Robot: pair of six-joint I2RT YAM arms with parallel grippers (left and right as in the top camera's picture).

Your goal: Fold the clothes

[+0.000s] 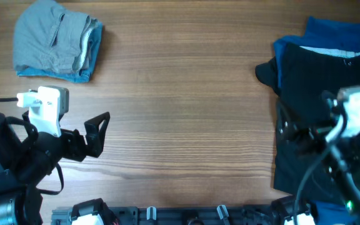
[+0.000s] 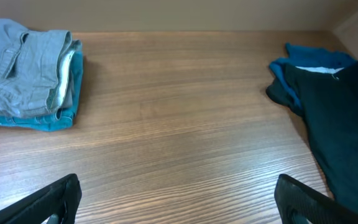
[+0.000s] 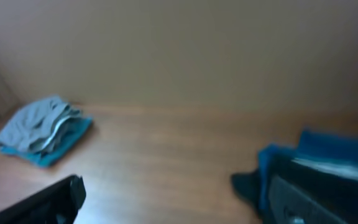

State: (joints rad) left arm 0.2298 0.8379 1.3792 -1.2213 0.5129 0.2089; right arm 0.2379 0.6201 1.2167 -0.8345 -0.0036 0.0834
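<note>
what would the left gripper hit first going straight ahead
Probably nothing: the left gripper faces bare table between the grey shorts and the black garment, as far as its wrist view shows.

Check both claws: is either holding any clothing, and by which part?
Nothing is held. Left claw is open over the table; right claw is open above the black garment, gripping nothing.

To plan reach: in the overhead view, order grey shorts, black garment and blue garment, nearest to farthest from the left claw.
1. grey shorts, top left, nearest the left claw.
2. black garment, right side.
3. blue garment, top-right corner.
</note>
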